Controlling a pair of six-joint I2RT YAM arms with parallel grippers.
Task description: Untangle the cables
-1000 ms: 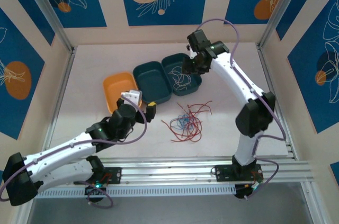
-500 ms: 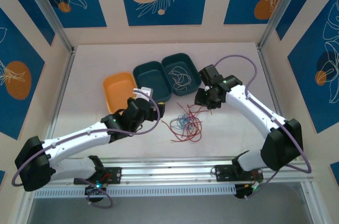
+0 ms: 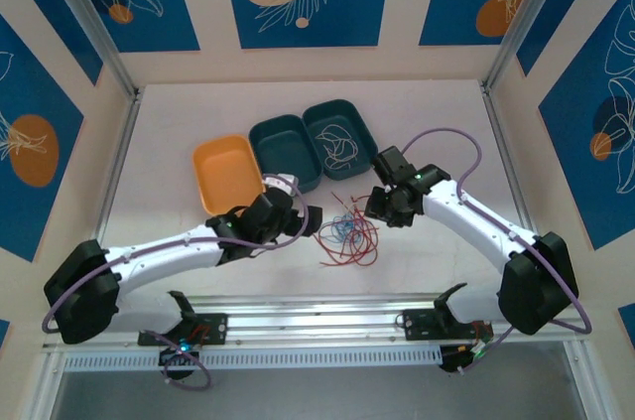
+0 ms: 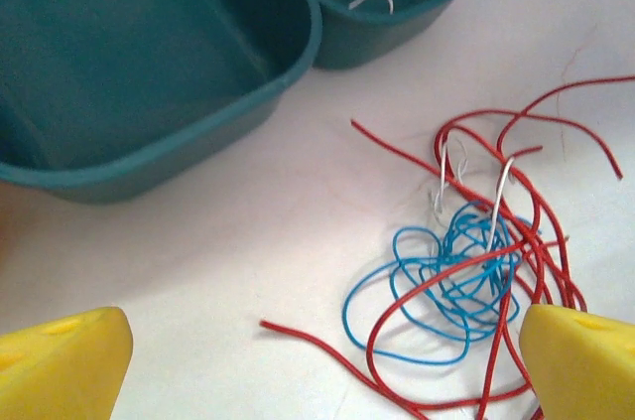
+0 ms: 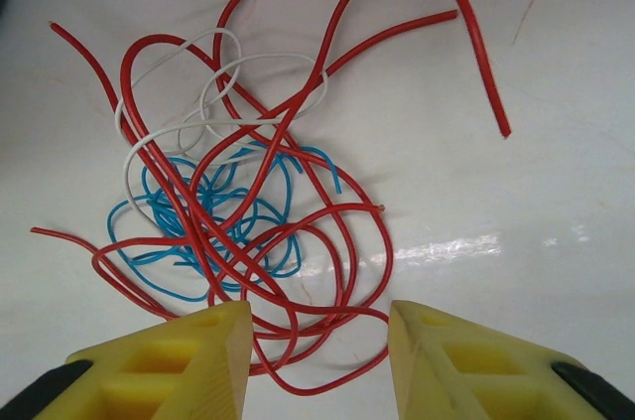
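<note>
The cables (image 3: 347,234) lie as one tangle of red, blue and white wires on the white table in front of the trays. My left gripper (image 3: 304,215) is just left of the tangle, open wide. In its wrist view the fingertips (image 4: 62,360) flank the near edge of the blue loops (image 4: 446,281) and the red strands (image 4: 397,157). My right gripper (image 3: 377,206) hovers at the tangle's upper right, open, with nothing held. Red loops (image 5: 327,271) lie on the table beneath its gap (image 5: 317,360), beside blue wire (image 5: 213,207) and white wire (image 5: 198,112).
An empty orange tray (image 3: 223,170) sits at the left. Next to it are an empty teal tray (image 3: 283,154) (image 4: 149,43) and a second teal tray (image 3: 373,152) (image 4: 397,23) holding loose white wires (image 3: 340,147). Aluminium rails run along the near edge.
The right arm swung from over the right teal tray down to the tangle. The left gripper advanced rightward to the tangle's left edge.
</note>
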